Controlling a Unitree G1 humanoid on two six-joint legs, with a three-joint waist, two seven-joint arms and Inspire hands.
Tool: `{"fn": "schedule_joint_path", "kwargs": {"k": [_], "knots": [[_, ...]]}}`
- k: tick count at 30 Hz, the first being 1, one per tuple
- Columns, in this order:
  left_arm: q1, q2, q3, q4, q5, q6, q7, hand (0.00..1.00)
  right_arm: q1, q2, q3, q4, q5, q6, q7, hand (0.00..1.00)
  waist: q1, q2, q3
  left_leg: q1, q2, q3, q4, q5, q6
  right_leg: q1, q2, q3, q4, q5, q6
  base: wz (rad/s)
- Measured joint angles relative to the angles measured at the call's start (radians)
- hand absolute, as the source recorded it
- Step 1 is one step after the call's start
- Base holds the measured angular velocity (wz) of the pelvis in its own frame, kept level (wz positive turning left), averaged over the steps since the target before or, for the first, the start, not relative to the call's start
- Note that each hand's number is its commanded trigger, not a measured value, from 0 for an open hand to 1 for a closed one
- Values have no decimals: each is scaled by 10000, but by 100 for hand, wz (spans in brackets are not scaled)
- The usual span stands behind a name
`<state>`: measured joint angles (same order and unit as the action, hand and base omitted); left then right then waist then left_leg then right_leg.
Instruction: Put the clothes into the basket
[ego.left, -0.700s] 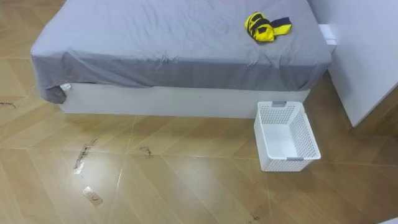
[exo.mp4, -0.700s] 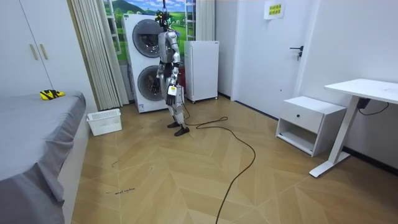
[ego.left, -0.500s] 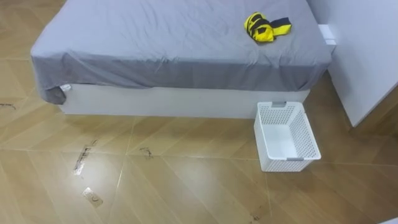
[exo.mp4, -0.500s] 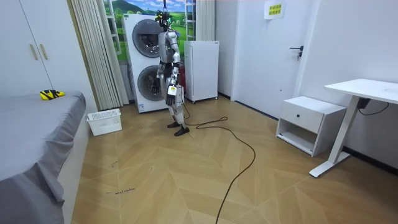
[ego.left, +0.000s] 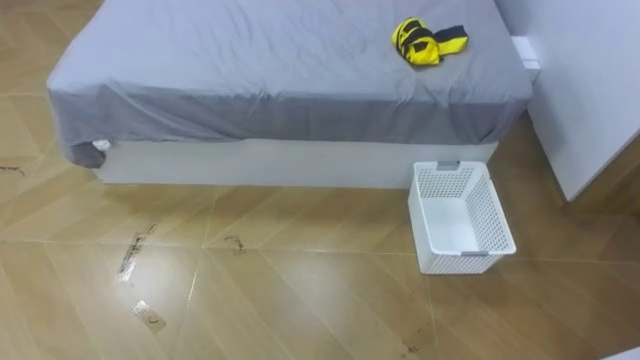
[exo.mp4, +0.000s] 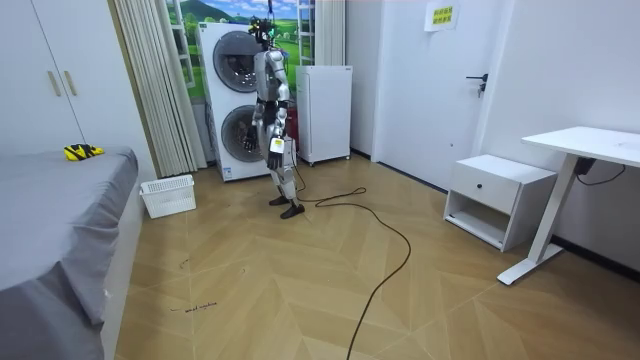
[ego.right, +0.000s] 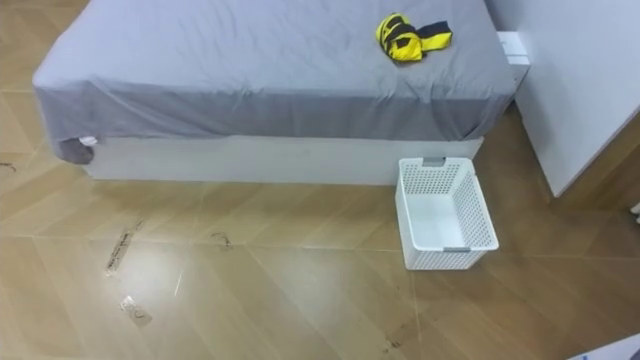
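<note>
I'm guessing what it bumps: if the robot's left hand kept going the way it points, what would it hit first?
Probably the floor: the left hand hangs at the robot's side, pointing down, with nothing seen beneath. It is small in the room view, so I'm unsure.

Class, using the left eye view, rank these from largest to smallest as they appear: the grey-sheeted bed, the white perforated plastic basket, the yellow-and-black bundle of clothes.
1. grey-sheeted bed
2. white perforated plastic basket
3. yellow-and-black bundle of clothes, farther off, yet plainly smallest
</note>
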<state>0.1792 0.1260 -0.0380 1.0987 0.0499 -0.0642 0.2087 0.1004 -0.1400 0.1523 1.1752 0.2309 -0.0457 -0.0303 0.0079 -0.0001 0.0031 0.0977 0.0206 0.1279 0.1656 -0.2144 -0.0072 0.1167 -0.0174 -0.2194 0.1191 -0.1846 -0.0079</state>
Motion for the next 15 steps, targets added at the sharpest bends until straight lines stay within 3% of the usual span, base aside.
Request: {"fn": "schedule_joint_path", "kwargs": {"k": [6,9,11,13,15], "knots": [[-37,-6,10,-9,-7,-16,-38,0,15,-9,-2,-89,-41,-105,13,0,-17,85,10,-24,29,29,12,-9,4,-70,16,-4,35,-11,-17,0],[-105,-40,355,-8,-18,-53,-80,0,-42,14,-82,-178,-451,-114,339,0,8,54,16,-345,148,61,516,-246,-16,-400,34,24,591,-290,-94,0],[-112,-48,643,9,-247,-112,-69,0,-36,35,-180,-103,-468,-198,428,0,20,-32,58,-853,304,76,1895,-636,-137,-669,20,13,1272,-755,-182,0],[-41,-34,740,-13,-700,-114,-20,0,3,97,-173,-24,-360,-209,391,0,60,-109,42,-1400,436,89,3266,-658,-144,-609,11,83,1455,-949,-285,-3],[-27,-22,747,-14,-1214,-132,77,0,-7,116,-160,0,47,-239,362,0,158,-147,105,-2170,709,80,4781,-582,-83,-430,78,192,1496,-1066,-496,-7]]}}
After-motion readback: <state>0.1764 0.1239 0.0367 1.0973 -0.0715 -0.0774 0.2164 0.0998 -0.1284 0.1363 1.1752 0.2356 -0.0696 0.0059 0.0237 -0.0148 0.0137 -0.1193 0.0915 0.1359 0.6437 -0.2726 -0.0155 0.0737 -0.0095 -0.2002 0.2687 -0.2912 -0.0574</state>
